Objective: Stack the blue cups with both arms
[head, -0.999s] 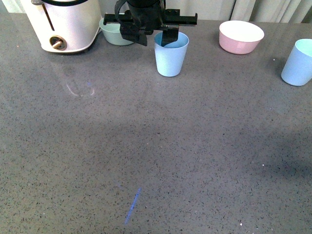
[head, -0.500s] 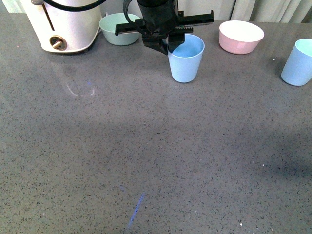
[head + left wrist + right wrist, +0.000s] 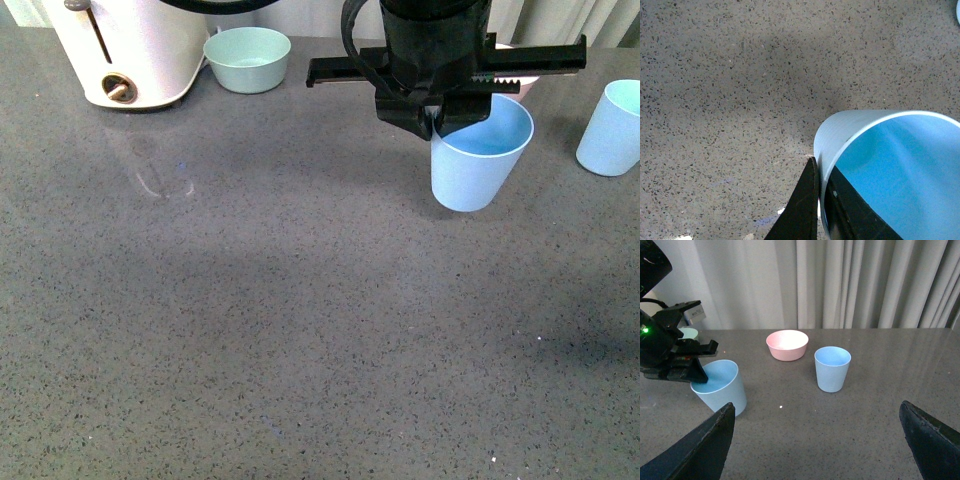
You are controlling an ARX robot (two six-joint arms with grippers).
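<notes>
Counter (image 3: 300, 330): grey speckled stone, bears all items.

White appliance (image 3: 130, 50): far left corner, not involved.

Left pincer (image 3: 437, 122): clamped on the rim wall of the carried cup (image 3: 478, 160), one finger inside and one outside.

Right pincer (image 3: 816, 410): spread wide, holding nothing, facing the scene from the right.

Carried cup: tilted. It has travelled rightward from beside the mint bowl (image 3: 247, 58) to just in front of the pink bowl (image 3: 787, 344). Whether its base clears the counter cannot be told.

Standing cup (image 3: 610, 128): upright at the right edge, now near the carried cup.

Judgement: the transfer is mostly done. Remaining steps are setting the cup upright on the counter and letting go.
</notes>
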